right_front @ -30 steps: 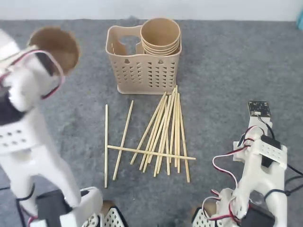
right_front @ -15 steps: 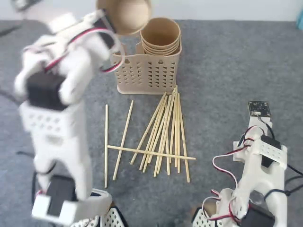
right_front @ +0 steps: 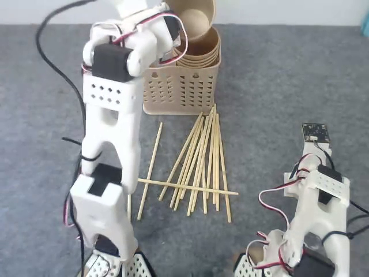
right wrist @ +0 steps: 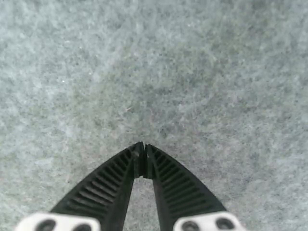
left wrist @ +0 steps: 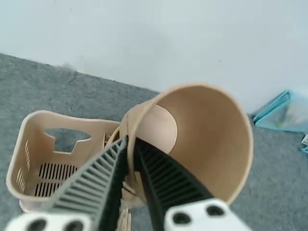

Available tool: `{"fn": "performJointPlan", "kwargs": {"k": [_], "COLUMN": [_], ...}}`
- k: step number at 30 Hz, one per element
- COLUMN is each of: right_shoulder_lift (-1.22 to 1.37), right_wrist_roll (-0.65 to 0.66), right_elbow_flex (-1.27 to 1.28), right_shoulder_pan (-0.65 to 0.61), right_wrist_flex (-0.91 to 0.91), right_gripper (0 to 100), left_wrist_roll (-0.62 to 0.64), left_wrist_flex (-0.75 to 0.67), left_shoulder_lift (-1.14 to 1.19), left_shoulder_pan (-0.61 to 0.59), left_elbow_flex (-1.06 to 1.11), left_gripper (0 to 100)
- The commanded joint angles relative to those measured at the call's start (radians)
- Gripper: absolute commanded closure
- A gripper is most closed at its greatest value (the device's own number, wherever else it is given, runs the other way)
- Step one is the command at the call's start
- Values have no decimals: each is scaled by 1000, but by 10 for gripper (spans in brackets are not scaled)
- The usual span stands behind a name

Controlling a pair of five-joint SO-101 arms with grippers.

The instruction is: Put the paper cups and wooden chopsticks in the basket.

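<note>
We see the left arm (right_front: 109, 115) stretched from the near edge of the grey surface (right_front: 288, 75) up toward its far edge. Its claw, the left claw (left wrist: 129, 143), pinches the wall of one paper cup (left wrist: 211, 139) at the rim, one finger inside and one outside. The cup is tilted, its open mouth turned toward the wrist camera. In the high view it hangs above the basket (right_front: 173, 86), over the stack of paper cups (right_front: 202, 53). We cannot tell whether the held cup touches the stack.

The basket stands upright near the middle of the far edge. The stack fills the end of the basket nearer the surface's right edge, rising above the rim. The other end, seen in the left wrist view, holds nothing we can make out.

The wooden chopsticks (right_front: 199, 158) lie on the surface just in front of the basket. Most are bundled in a loose fan whose far tips almost reach the basket's foot. One chopstick (right_front: 184, 187) lies crosswise under or over the fan's near ends. Another (right_front: 150, 171) lies apart, toward the left arm.

The right arm (right_front: 314, 202) is at the near right corner, well apart from the chopsticks. Its claw, the right claw (right wrist: 143, 162), is pressed together with nothing between the fingers, above bare grey surface.
</note>
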Motion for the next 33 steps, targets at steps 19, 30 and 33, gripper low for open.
{"fn": "performJointPlan", "kwargs": {"k": [19,30,33], "right_shoulder_lift": [-35,-35,-35], "right_wrist_roll": [11,11,25], "right_elbow_flex": [-5,-5,-5], "right_shoulder_pan": [4,4,-2], "right_wrist_flex": [-10,-10,-7], "right_gripper": [991,991,991], "left_wrist_roll": [9,-57,-86], "left_wrist_flex": [173,272,270], "left_shoulder_lift": [77,-81,-227], "left_shoulder_pan": [37,-115,-201], "left_elbow_flex": [-185,-177,12], "left_gripper": [829,798,833]}}
